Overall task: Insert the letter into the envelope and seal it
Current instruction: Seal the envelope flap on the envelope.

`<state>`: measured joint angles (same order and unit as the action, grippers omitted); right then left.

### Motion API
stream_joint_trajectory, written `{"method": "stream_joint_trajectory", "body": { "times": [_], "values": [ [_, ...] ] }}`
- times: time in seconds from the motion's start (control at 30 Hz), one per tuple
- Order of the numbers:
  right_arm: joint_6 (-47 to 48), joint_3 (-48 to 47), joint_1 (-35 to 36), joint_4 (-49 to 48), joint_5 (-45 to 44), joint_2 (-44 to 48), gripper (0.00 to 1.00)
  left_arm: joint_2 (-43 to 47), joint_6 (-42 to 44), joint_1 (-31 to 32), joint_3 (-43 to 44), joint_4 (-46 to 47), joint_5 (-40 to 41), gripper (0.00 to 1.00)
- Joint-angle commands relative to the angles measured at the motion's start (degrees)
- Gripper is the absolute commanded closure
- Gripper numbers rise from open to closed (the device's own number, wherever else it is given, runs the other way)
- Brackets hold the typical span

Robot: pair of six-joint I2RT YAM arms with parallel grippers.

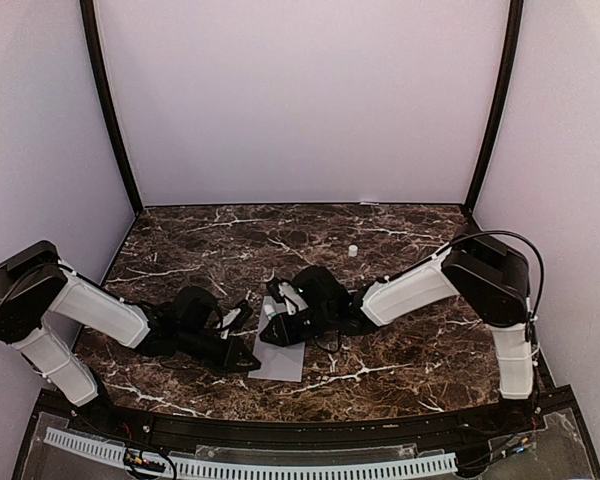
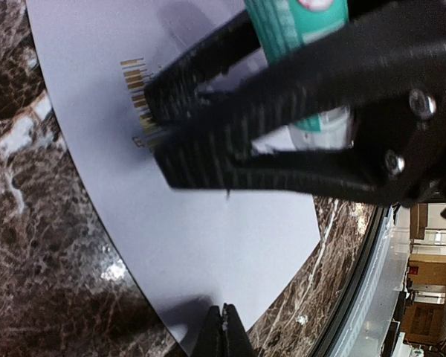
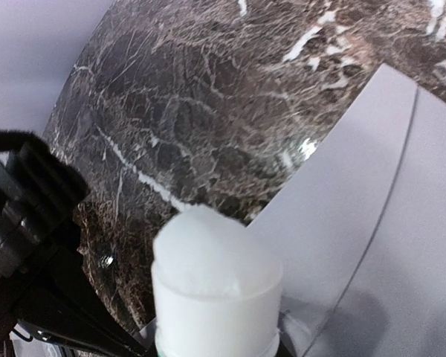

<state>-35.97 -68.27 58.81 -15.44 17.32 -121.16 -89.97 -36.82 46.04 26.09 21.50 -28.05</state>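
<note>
The envelope [image 1: 280,362] lies flat on the desk [image 1: 400,240], lower centre; the letter is not visible. The left claw [image 2: 224,335], clenched empty, sits at its edge. The right claw [image 1: 276,326] grasps a glue stick [image 3: 215,275]. A hard drag of the stick could slide or crease the envelope.

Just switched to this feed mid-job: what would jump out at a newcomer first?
The right claw grips a glue stick, white tip bared, over the grey envelope near the front of the marble table. The left claw, shut, sits at the envelope's edge. What looks like a small white cap stands alone farther back.
</note>
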Motion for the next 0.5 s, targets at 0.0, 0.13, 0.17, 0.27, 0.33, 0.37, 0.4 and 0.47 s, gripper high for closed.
{"method": "stream_joint_trajectory", "body": {
  "times": [0.0,0.13,0.17,0.27,0.33,0.37,0.4,0.47],
  "values": [
    [0.72,2.55,2.95,1.24,2.63,1.71,1.00,0.38,0.72,0.28,-1.57,-4.72,1.29,1.00],
    [0.27,4.36,3.55,1.53,1.58,3.47,1.00,0.73,0.70,0.28,-1.60,-5.07,1.49,1.00],
    [-0.13,4.50,3.45,2.05,0.55,3.75,1.00,0.75,0.74,0.28,-1.68,-5.13,1.53,1.00],
    [-0.71,4.04,2.75,4.24,-3.01,4.01,1.00,0.85,0.64,0.28,-1.68,-5.19,1.58,1.00],
    [-1.40,4.09,1.84,4.41,-3.90,4.03,1.00,0.92,0.62,0.28,-1.72,-5.23,1.60,1.00],
    [-1.53,4.17,1.38,4.31,-4.16,4.01,1.00,1.05,0.61,0.28,-1.74,-5.34,1.60,1.00],
    [-1.56,4.16,1.02,4.29,-4.22,4.01,1.00,1.12,0.61,0.28,-1.74,-5.38,1.66,1.00],
    [-1.33,4.06,0.37,4.42,-4.47,4.02,1.00,1.34,0.71,0.27,-1.78,-5.67,1.78,1.00]
  ]
}}
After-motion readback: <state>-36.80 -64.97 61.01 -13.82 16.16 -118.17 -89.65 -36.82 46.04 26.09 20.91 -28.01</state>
